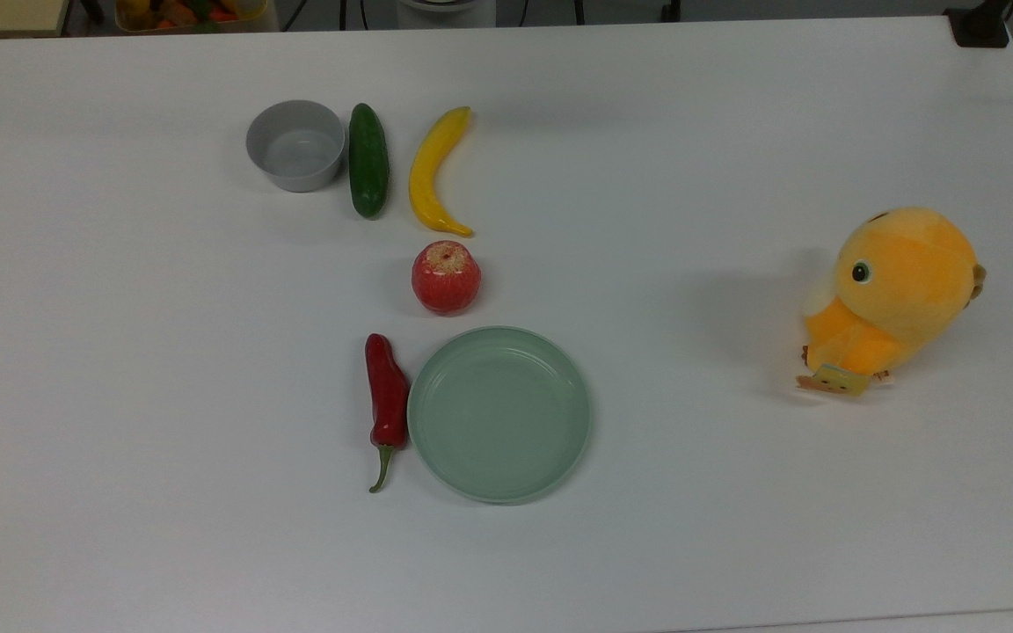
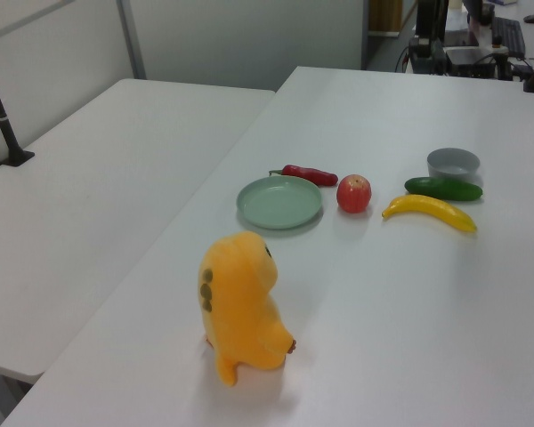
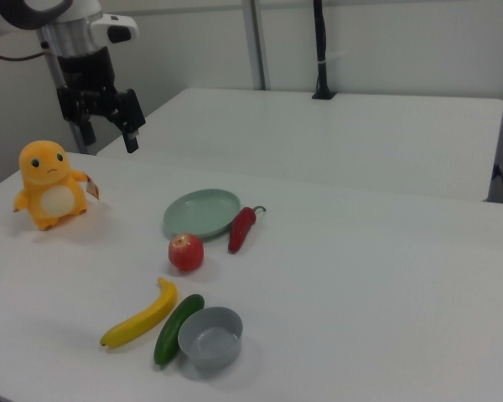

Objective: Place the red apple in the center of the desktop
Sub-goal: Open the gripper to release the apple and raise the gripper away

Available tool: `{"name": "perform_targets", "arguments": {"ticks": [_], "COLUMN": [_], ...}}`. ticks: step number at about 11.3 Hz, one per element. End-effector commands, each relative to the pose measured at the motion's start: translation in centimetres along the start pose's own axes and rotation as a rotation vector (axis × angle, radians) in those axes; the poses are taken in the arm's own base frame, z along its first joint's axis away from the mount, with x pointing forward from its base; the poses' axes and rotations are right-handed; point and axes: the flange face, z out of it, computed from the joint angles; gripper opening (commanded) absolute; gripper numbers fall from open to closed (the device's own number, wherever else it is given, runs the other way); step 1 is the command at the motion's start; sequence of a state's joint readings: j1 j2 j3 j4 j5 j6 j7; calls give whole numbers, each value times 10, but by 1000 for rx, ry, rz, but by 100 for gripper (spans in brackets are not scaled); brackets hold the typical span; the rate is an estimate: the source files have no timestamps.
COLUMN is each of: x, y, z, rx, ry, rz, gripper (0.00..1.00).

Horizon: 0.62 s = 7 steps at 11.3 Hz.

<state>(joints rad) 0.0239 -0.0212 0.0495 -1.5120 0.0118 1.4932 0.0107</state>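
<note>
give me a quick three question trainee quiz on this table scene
1. True or false: the round red apple sits on the round pale green plate.
2. In the top view, what lies against that plate's left rim? A) long yellow banana B) long red chili pepper C) dark green cucumber
3. Fill in: in the right view, the black end effector is raised above the white table, holding ____.

Key: 1 false; 2 B; 3 nothing
</note>
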Motion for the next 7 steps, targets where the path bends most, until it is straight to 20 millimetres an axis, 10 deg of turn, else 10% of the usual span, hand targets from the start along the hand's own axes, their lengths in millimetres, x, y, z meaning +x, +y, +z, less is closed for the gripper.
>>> {"name": "perform_targets", "arguments": {"ticks": [1,7], "x": [-2,16], "y": [9,12], "z": [8,24], "rx": [75,64], "ry": [18,98], "rz": [61,23], "gripper": [100,100]}}
